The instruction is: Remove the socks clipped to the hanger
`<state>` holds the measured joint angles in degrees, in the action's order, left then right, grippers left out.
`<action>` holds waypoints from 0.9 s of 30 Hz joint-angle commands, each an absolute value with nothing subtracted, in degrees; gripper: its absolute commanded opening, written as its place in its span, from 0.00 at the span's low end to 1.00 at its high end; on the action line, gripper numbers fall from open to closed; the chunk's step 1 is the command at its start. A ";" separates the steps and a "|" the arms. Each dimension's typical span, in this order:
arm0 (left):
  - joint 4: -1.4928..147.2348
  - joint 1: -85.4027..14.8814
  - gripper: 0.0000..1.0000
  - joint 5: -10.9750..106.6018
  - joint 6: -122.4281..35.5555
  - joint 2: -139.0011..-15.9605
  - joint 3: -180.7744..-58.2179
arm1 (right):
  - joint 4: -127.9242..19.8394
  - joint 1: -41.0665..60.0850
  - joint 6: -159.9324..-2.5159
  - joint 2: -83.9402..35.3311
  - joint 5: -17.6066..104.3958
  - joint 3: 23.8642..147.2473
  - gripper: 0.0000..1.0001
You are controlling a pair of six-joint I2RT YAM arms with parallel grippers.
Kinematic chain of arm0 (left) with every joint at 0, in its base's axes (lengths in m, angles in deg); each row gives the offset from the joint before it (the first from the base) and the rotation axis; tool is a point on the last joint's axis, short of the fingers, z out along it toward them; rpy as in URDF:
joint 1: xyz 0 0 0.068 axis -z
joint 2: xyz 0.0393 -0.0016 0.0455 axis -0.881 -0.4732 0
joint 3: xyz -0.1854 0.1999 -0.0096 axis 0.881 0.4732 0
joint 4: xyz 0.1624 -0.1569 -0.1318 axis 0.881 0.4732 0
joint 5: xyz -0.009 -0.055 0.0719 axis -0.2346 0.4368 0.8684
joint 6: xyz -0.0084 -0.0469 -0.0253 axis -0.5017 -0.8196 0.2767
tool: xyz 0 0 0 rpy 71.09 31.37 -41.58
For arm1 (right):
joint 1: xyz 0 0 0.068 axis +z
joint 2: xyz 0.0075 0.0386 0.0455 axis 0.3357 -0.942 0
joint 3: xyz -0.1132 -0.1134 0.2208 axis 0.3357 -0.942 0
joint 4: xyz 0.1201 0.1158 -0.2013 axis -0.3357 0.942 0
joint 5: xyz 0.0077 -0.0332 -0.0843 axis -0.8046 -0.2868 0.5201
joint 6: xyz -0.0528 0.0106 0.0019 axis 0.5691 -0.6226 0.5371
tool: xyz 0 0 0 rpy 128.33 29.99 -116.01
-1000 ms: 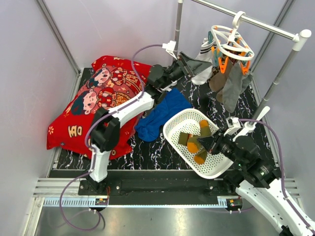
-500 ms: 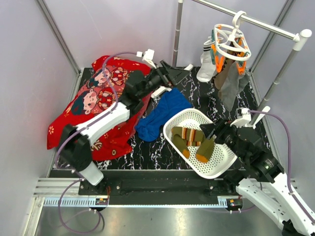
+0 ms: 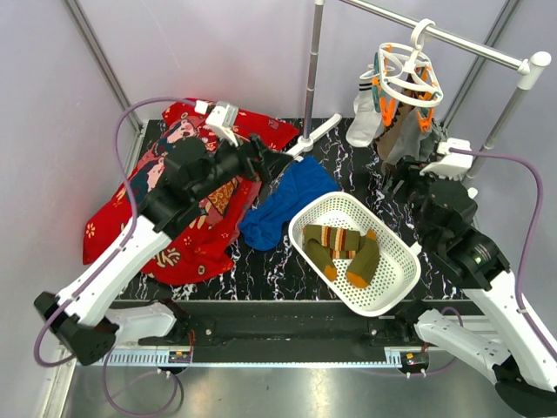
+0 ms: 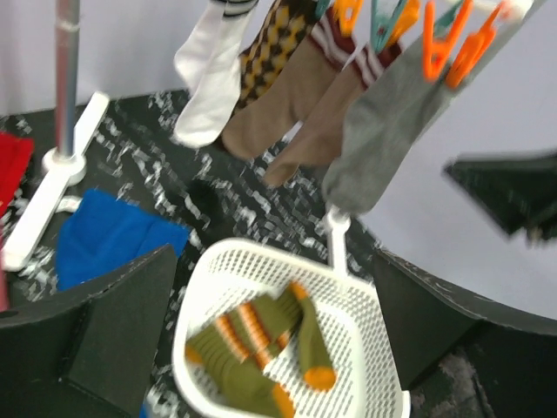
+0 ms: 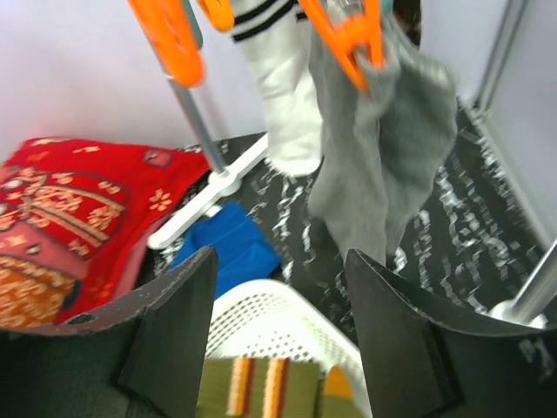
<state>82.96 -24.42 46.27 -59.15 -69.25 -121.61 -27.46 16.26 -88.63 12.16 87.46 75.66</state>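
Observation:
The white round hanger (image 3: 409, 74) hangs by its hook from the rail at the back right, with orange pegs (image 4: 446, 45). Clipped to it are a white sock (image 3: 363, 122) (image 4: 209, 74), a brown checked sock (image 4: 270, 43), a tan one (image 4: 291, 117) and a grey sock (image 3: 409, 148) (image 5: 383, 157). Two olive-green socks with orange stripes (image 3: 339, 250) (image 4: 261, 348) lie in the white basket (image 3: 396, 287). My left gripper (image 3: 280, 162) (image 4: 274, 261) is open and empty, left of the hanger. My right gripper (image 3: 409, 178) (image 5: 280, 261) is open and empty, just below the grey sock.
A blue cloth (image 3: 283, 205) lies left of the basket, and a red printed cloth (image 3: 165, 200) covers the left side. The rack's white foot (image 3: 309, 135) and upright pole (image 3: 312, 70) stand at the back centre. The angled rail (image 3: 470, 43) runs to a post at the right.
My left arm has drawn back to the left, away from the hanger. My right gripper has risen from the basket toward the hanging socks, leaving the olive socks lying in the basket.

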 commanded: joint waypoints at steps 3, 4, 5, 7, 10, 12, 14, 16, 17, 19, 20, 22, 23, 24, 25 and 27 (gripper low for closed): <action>91.76 -24.41 0.99 45.79 -51.55 -63.34 -117.73 | -32.05 13.88 -78.90 5.54 91.12 80.41 0.67; 92.02 -24.41 0.99 45.53 -51.11 -62.73 -117.38 | -31.96 12.74 -78.89 5.28 90.33 80.15 0.66; 92.20 -24.41 0.99 45.53 -50.23 -61.68 -116.94 | -31.96 9.07 -78.98 5.45 88.41 79.36 0.66; 92.03 -24.41 0.99 45.70 -49.00 -59.83 -115.80 | -31.88 0.46 -80.73 6.93 79.99 77.34 0.66; 91.59 -24.41 0.99 46.05 -47.68 -58.68 -113.69 | -31.96 -2.56 -81.44 6.95 75.66 76.11 0.66; 90.71 -24.41 0.99 46.67 -47.24 -58.15 -111.76 | -31.96 -3.27 -81.53 6.42 74.77 75.32 0.66; 89.40 -24.41 0.99 46.41 -46.80 -57.36 -110.61 | -32.66 -4.67 -81.00 5.54 71.44 74.61 0.66; 88.86 -24.41 0.99 45.71 -46.80 -56.66 -109.38 | -33.97 -5.99 -80.30 5.19 66.10 73.65 0.66; 88.34 -24.41 0.99 44.75 -46.80 -56.39 -109.12 | -34.68 -6.34 -80.04 5.18 64.15 73.29 0.65; 87.90 -24.41 0.99 44.30 -47.15 -56.04 -108.41 | -36.35 -6.70 -79.60 5.71 61.33 72.50 0.63; 87.29 -24.41 0.99 44.21 -47.24 -55.95 -108.15 | -36.62 -6.70 -79.60 5.89 61.14 72.24 0.58; 86.40 -24.41 0.99 44.03 -47.67 -55.86 -107.27 | -37.49 -6.70 -79.68 5.80 61.32 71.80 0.50; 85.36 -24.41 0.99 43.69 -47.94 -56.04 -107.09 | -37.59 -6.70 -79.86 5.63 61.32 71.71 0.42; 84.91 -24.41 0.99 43.25 -48.11 -56.65 -107.09 | -37.85 -6.70 -79.86 5.62 60.97 71.88 0.36; 84.56 -24.32 0.99 42.89 -48.55 -57.00 -107.61 | -37.76 -6.70 -80.47 5.62 59.66 72.06 0.29; 84.29 -24.23 0.99 41.93 -49.26 -58.66 -108.76 | -37.50 -6.70 -81.87 5.97 57.12 72.93 0.04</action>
<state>89.76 -24.42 44.85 -48.39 -57.43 -107.29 -34.02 -6.51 -80.47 5.23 62.81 71.61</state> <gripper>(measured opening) 0.987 0.257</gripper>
